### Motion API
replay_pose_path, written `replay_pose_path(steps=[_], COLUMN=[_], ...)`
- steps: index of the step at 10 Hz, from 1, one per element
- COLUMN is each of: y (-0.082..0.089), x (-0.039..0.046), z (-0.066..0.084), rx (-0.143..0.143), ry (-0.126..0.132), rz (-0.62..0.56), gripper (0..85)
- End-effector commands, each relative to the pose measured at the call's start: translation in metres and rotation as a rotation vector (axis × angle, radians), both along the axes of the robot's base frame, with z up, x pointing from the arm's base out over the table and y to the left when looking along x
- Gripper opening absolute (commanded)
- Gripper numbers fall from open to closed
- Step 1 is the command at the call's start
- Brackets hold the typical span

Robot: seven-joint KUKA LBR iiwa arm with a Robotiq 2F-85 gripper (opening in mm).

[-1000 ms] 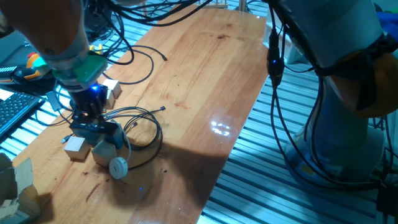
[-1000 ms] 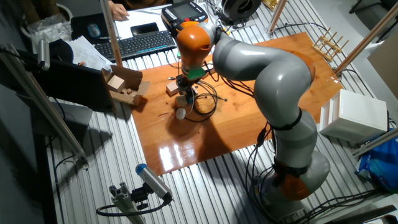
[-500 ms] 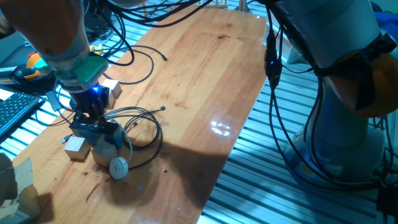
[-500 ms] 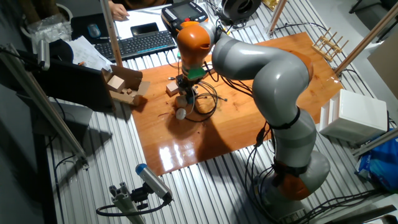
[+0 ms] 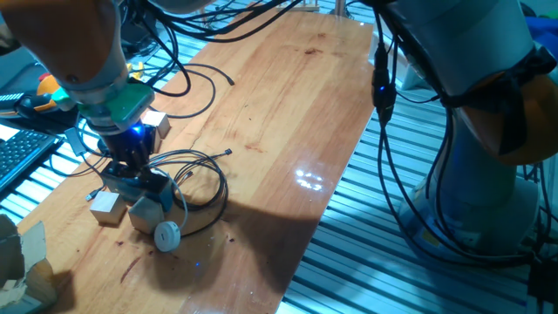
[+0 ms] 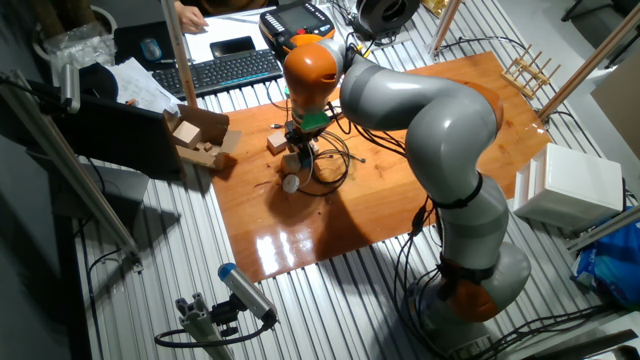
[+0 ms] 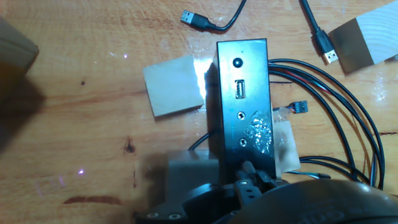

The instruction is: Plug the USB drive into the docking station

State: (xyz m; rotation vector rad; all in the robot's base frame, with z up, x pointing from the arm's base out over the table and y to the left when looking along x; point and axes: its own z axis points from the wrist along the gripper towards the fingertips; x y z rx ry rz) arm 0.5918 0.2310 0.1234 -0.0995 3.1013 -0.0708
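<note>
Dark docking station lies lengthwise away from the pincer just above it; pincer opening cannot be told.

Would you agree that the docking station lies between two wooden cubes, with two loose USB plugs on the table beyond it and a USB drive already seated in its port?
Not quite: in the hand view the docking station's USB port is empty. The rest holds: wooden cubes on either side, two loose USB plugs beyond.

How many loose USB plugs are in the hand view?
2 silver USB plugs: one upper left of the dark rectangular docking station, one upper right beside a pale wooden block. Others possibly hidden.
</note>
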Motion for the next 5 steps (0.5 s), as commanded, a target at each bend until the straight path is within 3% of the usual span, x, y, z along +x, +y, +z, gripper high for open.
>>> replay_pose_path(steps=[1, 5], y=[-0.0003, -0.0025], x=[0.0001, 0.0031], z=[-0.0002, -0.0014], rx=[0.0, 0.007], ry=[0.002, 0.009], rz=[0.002, 0.02], gripper=[0.0, 0.0])
